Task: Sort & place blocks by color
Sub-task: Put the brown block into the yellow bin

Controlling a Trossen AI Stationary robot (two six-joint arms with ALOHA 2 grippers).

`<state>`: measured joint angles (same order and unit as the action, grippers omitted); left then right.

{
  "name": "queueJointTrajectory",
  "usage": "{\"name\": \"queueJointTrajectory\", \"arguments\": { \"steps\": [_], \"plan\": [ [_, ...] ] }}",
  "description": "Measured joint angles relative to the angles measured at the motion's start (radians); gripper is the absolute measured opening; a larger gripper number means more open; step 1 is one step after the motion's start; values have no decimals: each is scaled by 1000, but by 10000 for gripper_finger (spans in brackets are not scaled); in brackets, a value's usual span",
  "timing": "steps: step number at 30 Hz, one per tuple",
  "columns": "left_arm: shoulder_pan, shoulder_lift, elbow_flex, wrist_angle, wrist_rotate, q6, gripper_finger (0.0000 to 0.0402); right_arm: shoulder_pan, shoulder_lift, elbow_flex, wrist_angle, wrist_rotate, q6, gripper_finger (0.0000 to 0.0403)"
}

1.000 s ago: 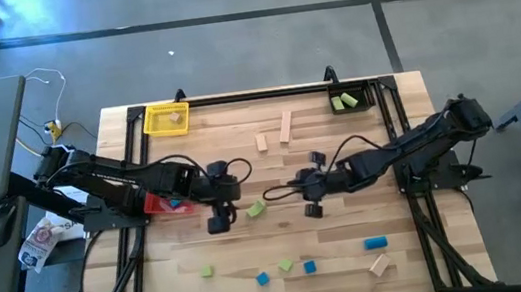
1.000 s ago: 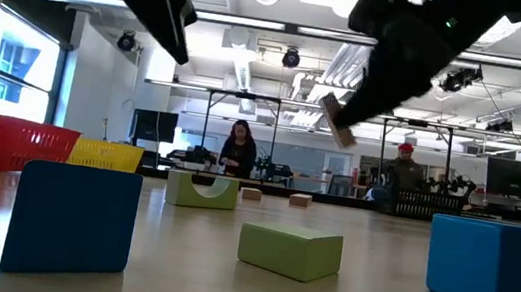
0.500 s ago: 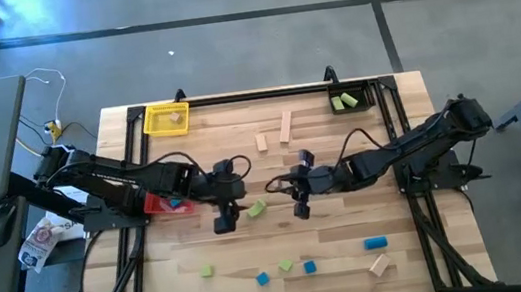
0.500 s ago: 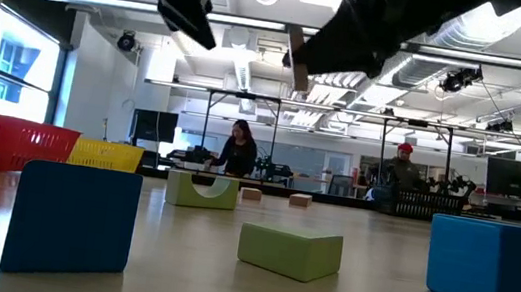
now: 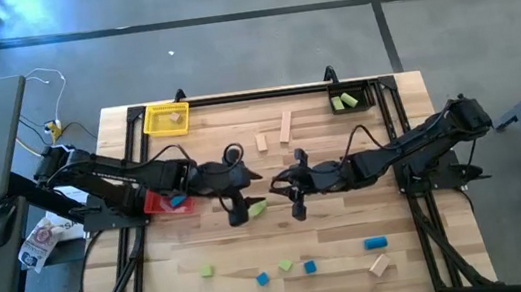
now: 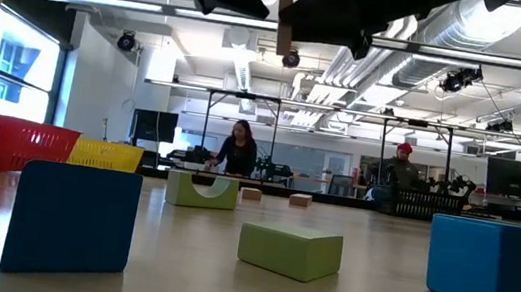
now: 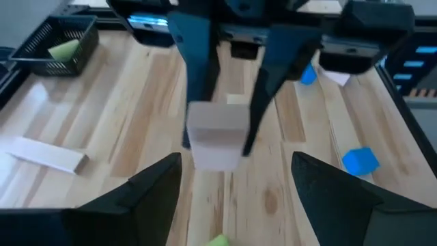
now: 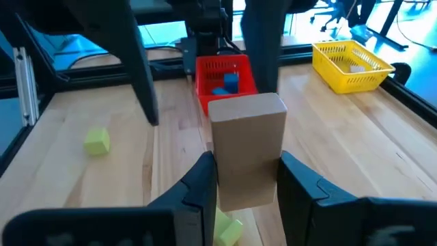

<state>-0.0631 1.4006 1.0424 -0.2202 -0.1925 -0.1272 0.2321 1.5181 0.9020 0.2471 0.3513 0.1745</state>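
Note:
My right gripper [image 5: 295, 200] is shut on a tan wooden block [image 8: 247, 137] above the middle of the table. My left gripper [image 5: 241, 209] faces it from the left, open; its fingers [image 7: 153, 188] stand wide of the block [image 7: 217, 135] and short of it. In the low view the block [image 6: 284, 23] hangs high over the table. A light green block [image 5: 257, 208] lies on the table below the two grippers. More blue, green and tan blocks lie near the front edge. My right gripper pinches the tan block between its two fingers [image 8: 199, 184], on two opposite side faces at the block's near end [image 8: 246, 181]. The fingers reach in from the table's right, slanting slightly down. The block sticks out past the fingertips, lifted clear of the table.
A red bin [image 5: 154, 204] with blue blocks sits at the left behind my left gripper. The yellow bin [image 5: 166, 118] stands far left, the black bin [image 5: 350, 101] far right. Two tan bars [image 5: 285, 126] lie toward the far edge. People stand in the room beyond.
Both grippers have risen and tipped up from pointing downward toward level. My right gripper has carried the tan block toward the table's left, and my left gripper has moved right toward it, so the two now face each other closely.

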Motion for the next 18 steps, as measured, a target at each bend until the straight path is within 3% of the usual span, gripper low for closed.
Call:
{"name": "queueJointTrajectory", "arguments": {
  "steps": [18],
  "plan": [
    [6, 0, 0, 155, -48, 61, 262, 0, 0, 1, 125, -30, -26, 87]
  ]
}}
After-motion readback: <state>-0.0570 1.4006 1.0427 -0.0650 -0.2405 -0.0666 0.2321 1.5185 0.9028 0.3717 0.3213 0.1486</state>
